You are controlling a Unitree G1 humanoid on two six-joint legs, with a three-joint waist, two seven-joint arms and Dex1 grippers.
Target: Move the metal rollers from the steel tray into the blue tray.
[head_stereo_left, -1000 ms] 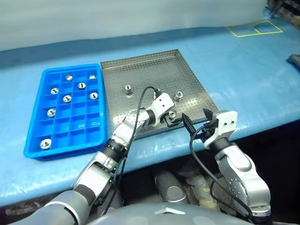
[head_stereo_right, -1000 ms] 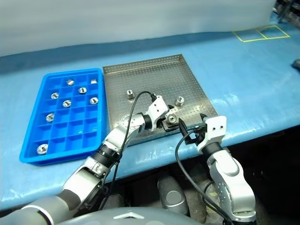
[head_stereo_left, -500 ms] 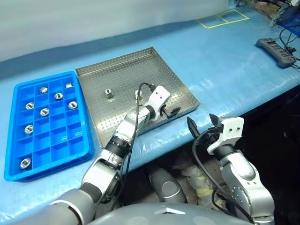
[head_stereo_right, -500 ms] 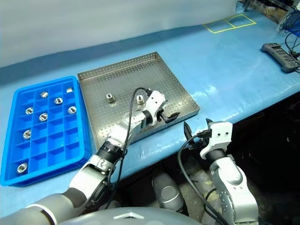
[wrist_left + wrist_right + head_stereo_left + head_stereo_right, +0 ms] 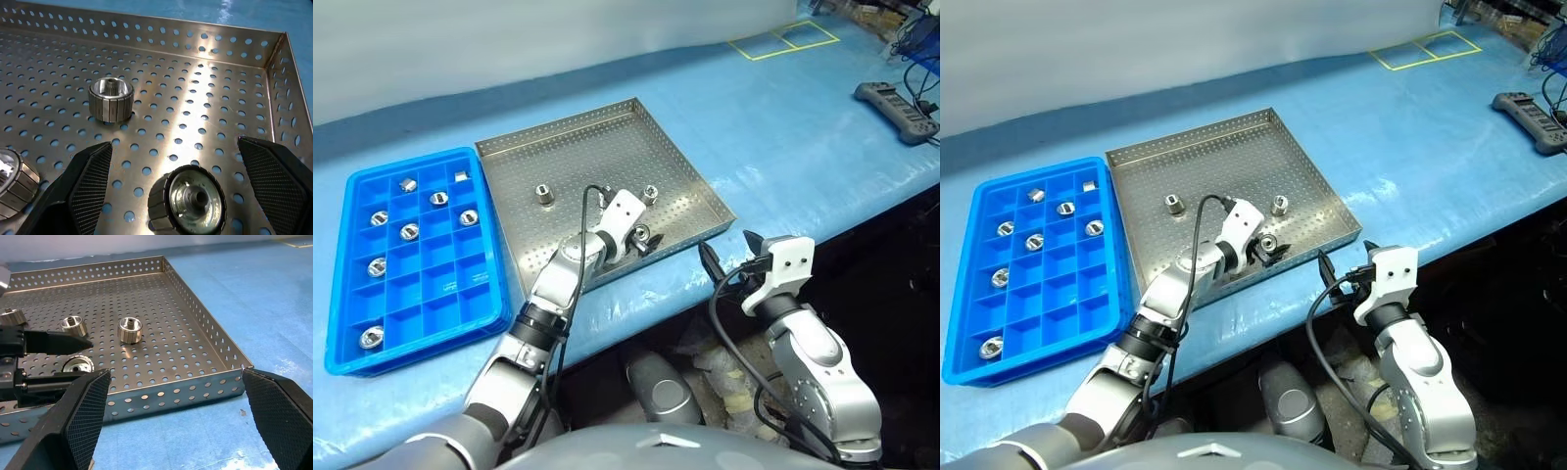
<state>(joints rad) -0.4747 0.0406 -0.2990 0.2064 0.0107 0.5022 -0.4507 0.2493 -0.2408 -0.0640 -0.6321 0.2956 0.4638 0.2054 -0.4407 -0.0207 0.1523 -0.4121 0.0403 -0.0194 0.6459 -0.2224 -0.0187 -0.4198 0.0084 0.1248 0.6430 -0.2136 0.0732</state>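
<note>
Silver, ring-shaped metal roller (image 5: 187,205) now sits between your left gripper's (image 5: 1267,249) wide-spread black fingers, low centre on the perforated steel tray (image 5: 1195,157), after that hand shifted left. Nothing is gripped yet, the right gripper (image 5: 1344,279) waits wide open, and eight rollers lie in the blue compartment tray (image 5: 1048,313) at left.

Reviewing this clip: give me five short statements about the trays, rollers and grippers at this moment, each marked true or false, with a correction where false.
1. The left gripper is open, with a roller lying between its fingers on the steel tray. True.
2. The right gripper holds a roller. False: it is open and empty, off the table's near edge.
3. The blue tray lies to the robot's left of the steel tray. True.
4. The steel tray holds no rollers. False: several are on it, such as one near its middle.
5. Every compartment of the blue tray is filled. False: many are empty.
</note>
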